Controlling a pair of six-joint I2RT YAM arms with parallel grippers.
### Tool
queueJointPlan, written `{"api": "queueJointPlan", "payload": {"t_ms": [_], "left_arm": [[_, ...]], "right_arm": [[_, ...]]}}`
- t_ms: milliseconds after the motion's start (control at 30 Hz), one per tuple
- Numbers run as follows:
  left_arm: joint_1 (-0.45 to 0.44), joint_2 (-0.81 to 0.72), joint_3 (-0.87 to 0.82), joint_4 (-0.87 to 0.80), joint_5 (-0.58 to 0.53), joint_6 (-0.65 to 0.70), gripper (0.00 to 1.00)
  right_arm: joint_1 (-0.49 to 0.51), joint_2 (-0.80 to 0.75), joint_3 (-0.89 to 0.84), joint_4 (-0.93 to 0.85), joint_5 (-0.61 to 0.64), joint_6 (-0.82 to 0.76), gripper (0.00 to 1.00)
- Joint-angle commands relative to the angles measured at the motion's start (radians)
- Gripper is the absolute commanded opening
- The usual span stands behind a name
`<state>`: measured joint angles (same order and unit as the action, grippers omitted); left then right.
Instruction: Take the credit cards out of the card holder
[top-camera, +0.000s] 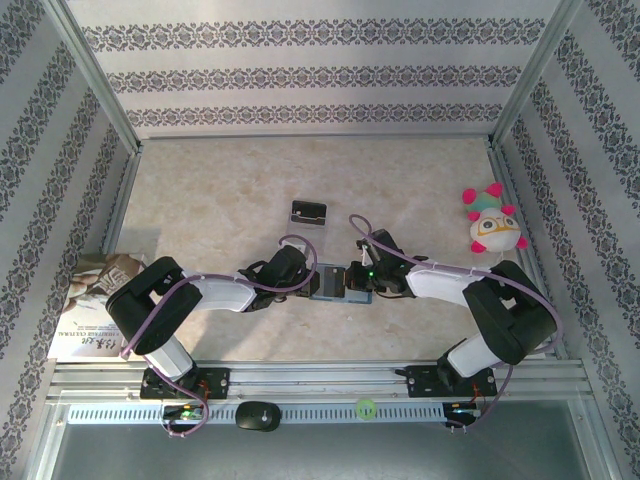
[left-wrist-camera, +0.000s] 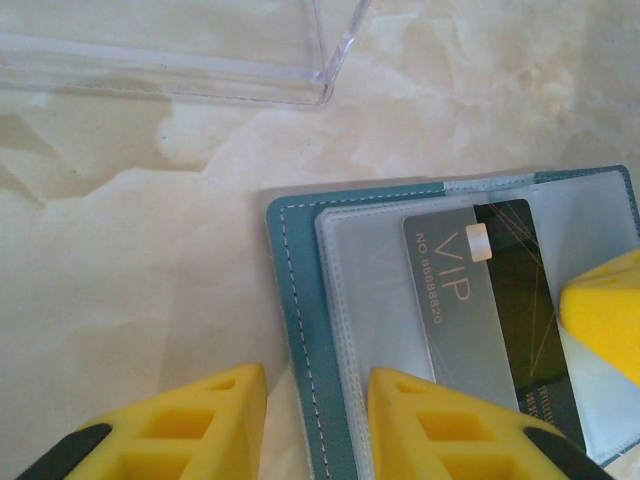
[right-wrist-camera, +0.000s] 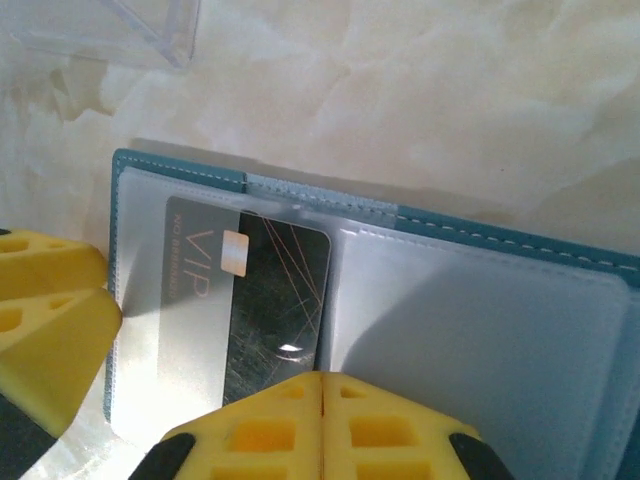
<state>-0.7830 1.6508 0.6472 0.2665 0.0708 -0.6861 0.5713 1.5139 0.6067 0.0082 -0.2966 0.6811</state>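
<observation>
Left to right in the top view: a printed booklet (top-camera: 95, 300) lies at the left edge of the table (top-camera: 200, 200). The left gripper (left-wrist-camera: 318, 385) is narrowly parted, one finger over bare table and the other on the clear sleeve, with the teal edge of the card holder (top-camera: 332, 283) in the gap. The card holder lies open and flat at table centre, between the two grippers. A silver-and-black credit card (left-wrist-camera: 470, 300) marked VIP sits on the leaf nearer the left gripper. The right gripper (right-wrist-camera: 320, 385) has its pads pressed together, tips at the card's edge. Beyond the holder is a clear plastic stand (top-camera: 309, 211); far right, a plush toy (top-camera: 492, 222).
</observation>
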Motion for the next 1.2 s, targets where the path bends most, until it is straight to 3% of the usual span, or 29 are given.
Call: {"api": "queueJointPlan", "payload": {"t_ms": [0,200,300,467,800,1167], "left_arm": [[-0.004,0.030,-0.038,-0.116,0.076,-0.014,0.33],[-0.004,0.031,-0.036,-0.121,0.075,-0.013,0.32],[-0.004,0.033,-0.034,-0.119,0.079,-0.013,0.31],[-0.005,0.032,-0.035,-0.120,0.078,-0.012,0.30],[-0.004,0.041,-0.028,-0.121,0.088,-0.009,0.29],[-0.004,0.044,-0.020,-0.122,0.097,-0.004,0.28]], "right_arm": [[-0.003,-0.012,0.016,-0.031,-0.014,-0.032,0.18],[0.004,-0.019,0.026,-0.024,-0.041,-0.035,0.33],[0.005,0.003,0.030,-0.025,-0.046,-0.029,0.33],[0.004,0.015,0.020,-0.020,-0.011,-0.020,0.33],[0.018,0.069,0.050,0.007,-0.081,-0.027,0.29],[0.033,0.026,0.067,-0.027,-0.049,-0.046,0.17]]}}
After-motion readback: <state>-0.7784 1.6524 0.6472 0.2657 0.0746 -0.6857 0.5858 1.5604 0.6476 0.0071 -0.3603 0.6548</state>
